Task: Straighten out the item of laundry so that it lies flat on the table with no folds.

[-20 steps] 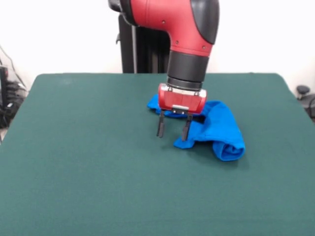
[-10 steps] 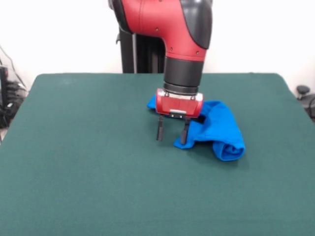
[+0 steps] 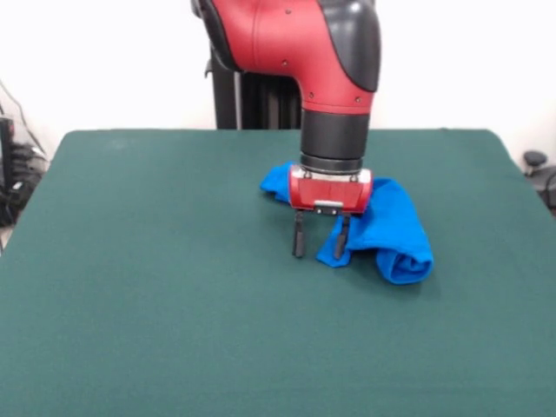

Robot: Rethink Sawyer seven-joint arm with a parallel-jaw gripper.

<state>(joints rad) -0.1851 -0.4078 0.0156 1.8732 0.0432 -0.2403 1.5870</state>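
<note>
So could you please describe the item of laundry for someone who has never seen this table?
On the dark green table, look right of centre, just under the red arm's pincer. The item of laundry is a bright blue bunched cloth, rolled at its near end, the only thing lying on the felt.

single front camera, slightly raised, facing the arm (image 3: 295, 52) – whole table (image 3: 130, 304) visible

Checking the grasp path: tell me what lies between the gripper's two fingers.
Front view: bare table and a bit of the shirt between the fingers of the open gripper; the shirt edge meets one finger.
</note>
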